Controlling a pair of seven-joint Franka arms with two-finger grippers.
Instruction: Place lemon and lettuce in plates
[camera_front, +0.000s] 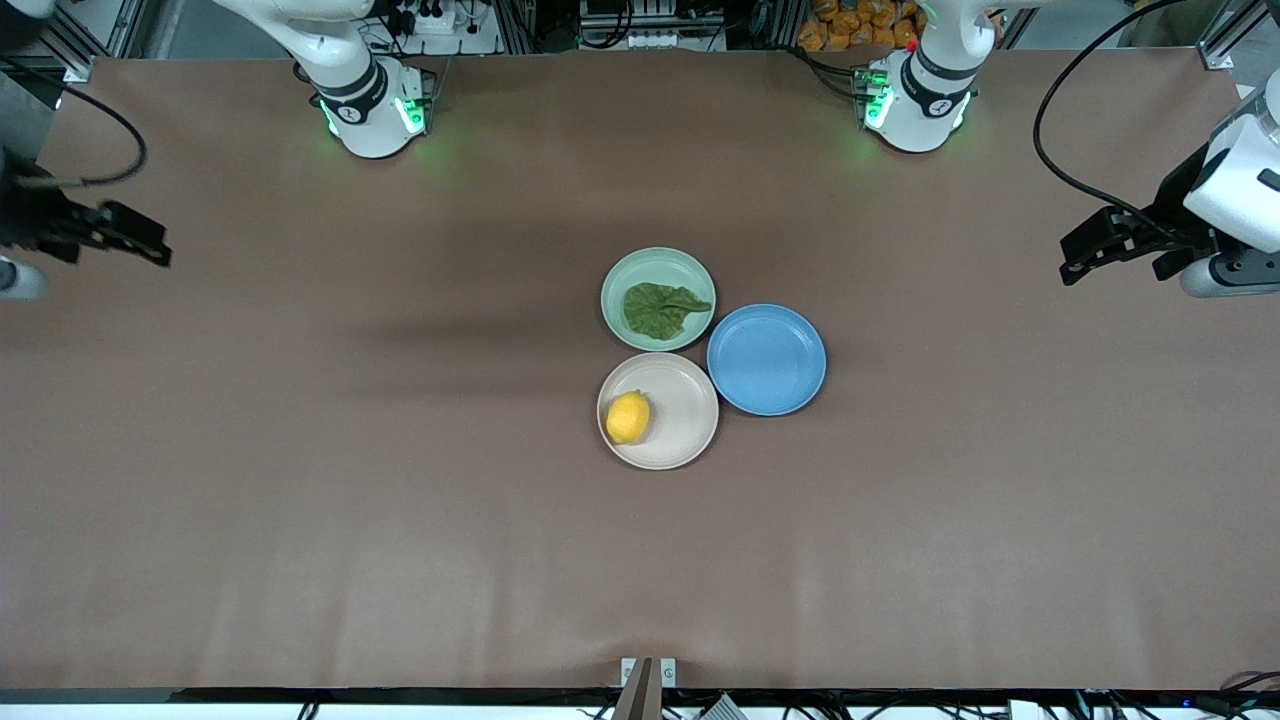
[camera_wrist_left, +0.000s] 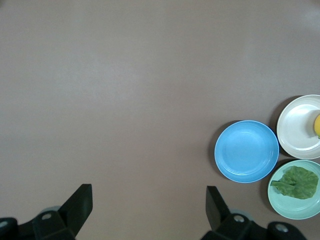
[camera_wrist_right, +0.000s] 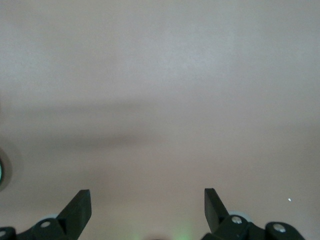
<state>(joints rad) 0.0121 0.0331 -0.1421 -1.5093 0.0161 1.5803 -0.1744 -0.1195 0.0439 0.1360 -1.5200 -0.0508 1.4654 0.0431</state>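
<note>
The yellow lemon (camera_front: 628, 417) lies in the beige-cream plate (camera_front: 690, 420) at the table's middle. The dark green lettuce (camera_front: 662, 309) lies in the pale mint green plate (camera_front: 650, 265), just farther from the front camera. In the left wrist view the lettuce (camera_wrist_left: 297, 183) is in the mint plate (camera_wrist_left: 295, 210) and the lemon (camera_wrist_left: 317, 125) shows at the frame's edge in the cream plate (camera_wrist_left: 297, 125). My left gripper (camera_front: 1075, 262) is open and empty, held up at the left arm's end of the table. My right gripper (camera_front: 150, 245) is open and empty at the right arm's end.
An empty blue plate (camera_front: 767, 359) touches both other plates, toward the left arm's end; it also shows in the left wrist view (camera_wrist_left: 246, 151). The two robot bases (camera_front: 372, 110) (camera_front: 915, 100) stand at the table's edge farthest from the front camera. Brown table all around.
</note>
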